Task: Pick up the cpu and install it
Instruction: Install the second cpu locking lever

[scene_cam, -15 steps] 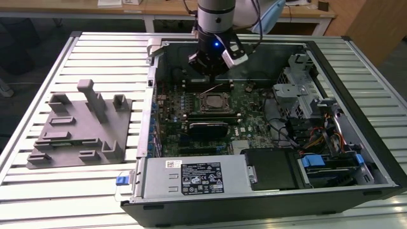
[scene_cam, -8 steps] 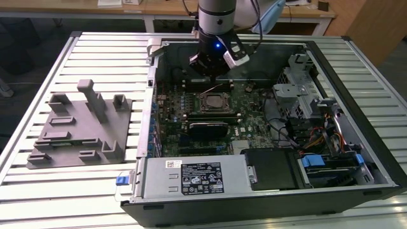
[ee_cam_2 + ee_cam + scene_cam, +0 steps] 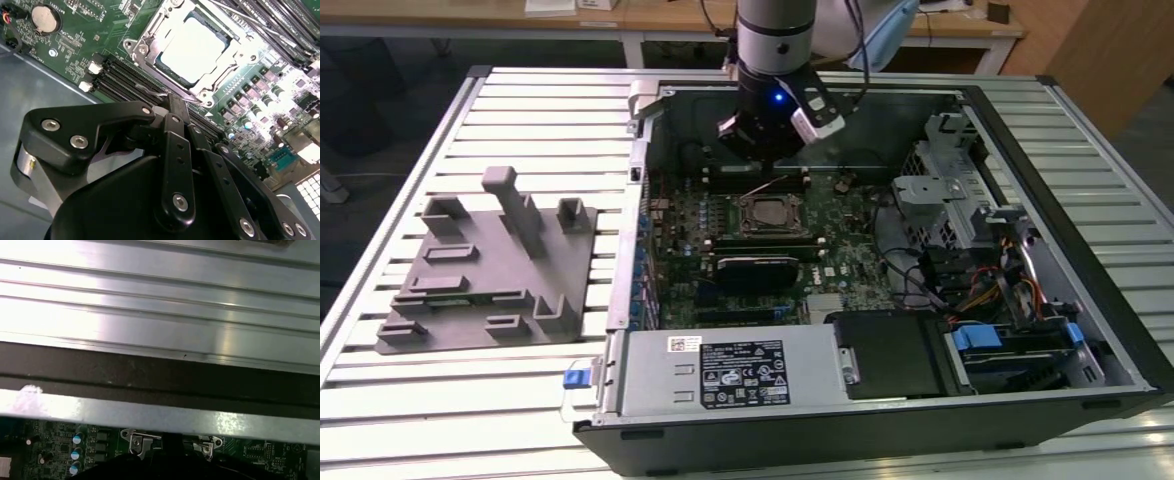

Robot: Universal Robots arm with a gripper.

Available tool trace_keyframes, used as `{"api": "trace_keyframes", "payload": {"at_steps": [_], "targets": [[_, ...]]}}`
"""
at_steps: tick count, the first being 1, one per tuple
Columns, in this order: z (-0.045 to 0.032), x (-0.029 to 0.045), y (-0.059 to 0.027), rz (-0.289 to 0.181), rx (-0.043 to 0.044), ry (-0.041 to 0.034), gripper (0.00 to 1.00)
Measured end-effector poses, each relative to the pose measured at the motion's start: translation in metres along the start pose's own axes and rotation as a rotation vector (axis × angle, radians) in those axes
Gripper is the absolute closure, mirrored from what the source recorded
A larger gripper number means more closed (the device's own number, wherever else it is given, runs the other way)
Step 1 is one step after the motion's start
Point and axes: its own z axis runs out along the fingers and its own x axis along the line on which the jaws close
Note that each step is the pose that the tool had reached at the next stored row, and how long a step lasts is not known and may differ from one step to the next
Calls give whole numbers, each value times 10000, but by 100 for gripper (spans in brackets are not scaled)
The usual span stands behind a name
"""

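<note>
The cpu, a pale silver square, lies flat inside the black socket frame on the green motherboard; the exterior view shows it at the board's middle. My gripper hangs over the open computer case, just behind the socket and above it. In the second wrist view its black fingers come together at the gripper tip, shut with nothing between them, a short way from the socket's edge. A thin wire lever lies between the tip and the socket.
A grey fixture plate with upright posts sits on the slatted table at the exterior view's left. The case walls, power supply, drive cage and cables surround the board. Memory slots run beside the socket. The first wrist view faces slatted metal.
</note>
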Motion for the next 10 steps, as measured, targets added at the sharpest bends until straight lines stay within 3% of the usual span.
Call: {"api": "trace_keyframes", "payload": {"at_steps": [10], "targets": [[49,-26,63,-4,-1,0,89]]}}
